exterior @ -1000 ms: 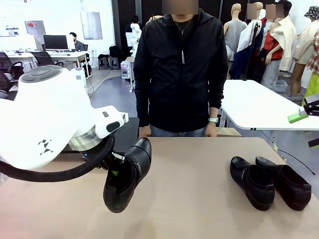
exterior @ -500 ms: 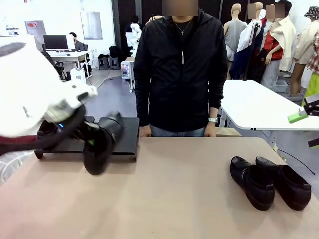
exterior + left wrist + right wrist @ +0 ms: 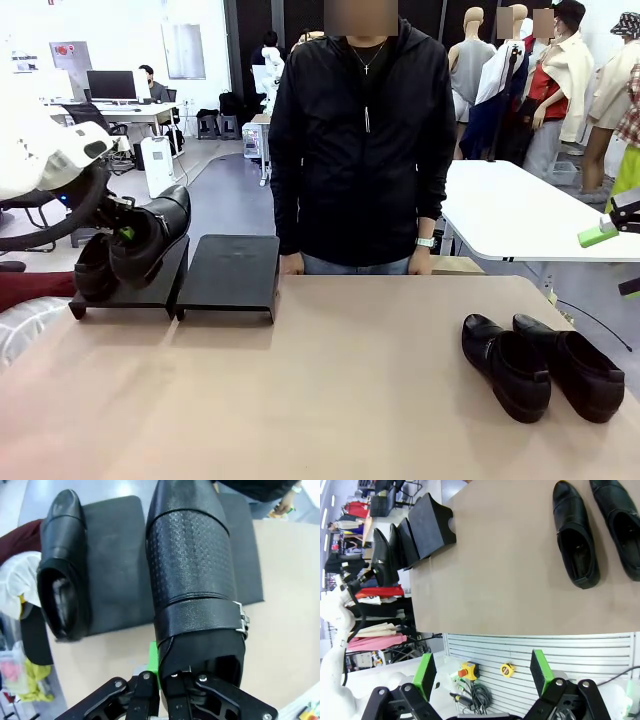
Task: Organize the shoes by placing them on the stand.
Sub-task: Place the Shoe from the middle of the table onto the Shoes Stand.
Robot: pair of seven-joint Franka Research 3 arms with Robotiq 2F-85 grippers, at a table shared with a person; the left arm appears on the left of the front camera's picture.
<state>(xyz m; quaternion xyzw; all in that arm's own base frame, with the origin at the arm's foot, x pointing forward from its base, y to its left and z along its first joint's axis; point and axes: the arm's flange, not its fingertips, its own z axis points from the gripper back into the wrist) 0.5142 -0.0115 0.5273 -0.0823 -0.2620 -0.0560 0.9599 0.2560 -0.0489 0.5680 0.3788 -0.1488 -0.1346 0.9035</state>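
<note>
Now left end effector (image 3: 161,667) clamped on shoe (image 3: 192,575) — another shoe (image 3: 62,555) on stand (image 3: 117,565); right end effector (image 3: 482,672) apart.

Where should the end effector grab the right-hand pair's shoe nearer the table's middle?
Take the shoe at its heel rim, from above on the robot's side: it sits upright, opening up, heel nearest, so that rim is likely free to pinch.
</note>
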